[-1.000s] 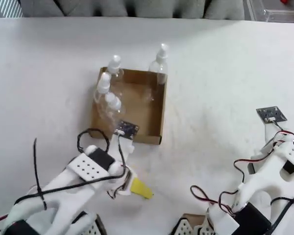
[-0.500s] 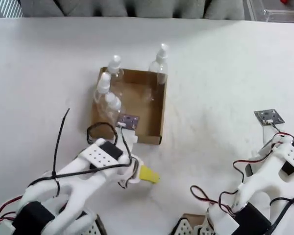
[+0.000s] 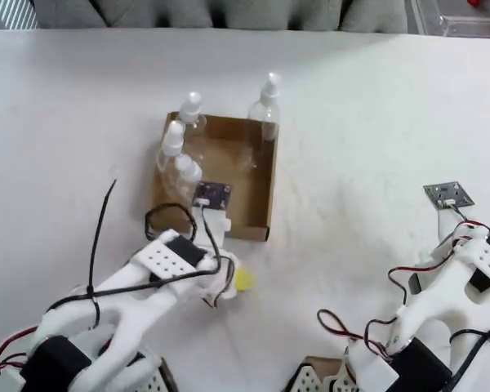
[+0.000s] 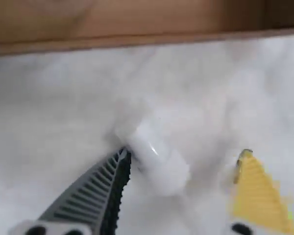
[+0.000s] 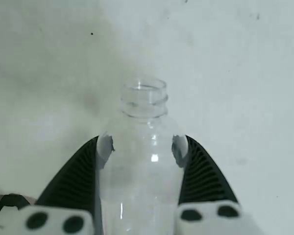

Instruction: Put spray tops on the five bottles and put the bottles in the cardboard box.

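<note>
Left gripper point(image 4: 184, 156) low beside box point(image 3: 263, 196), jaws spread around spray top point(image 4: 157, 164). Right gripper point(image 5: 142, 147) clamps an uncapped bottle point(image 5: 143, 103).

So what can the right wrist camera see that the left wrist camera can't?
Only the right wrist view: a clear bottle with no top on, squeezed between two black fingers. Only the left wrist view: a white spray top lying between a grey finger and a yellow finger, touching the grey one, with the cardboard box wall beyond. Both: the white table.
</note>
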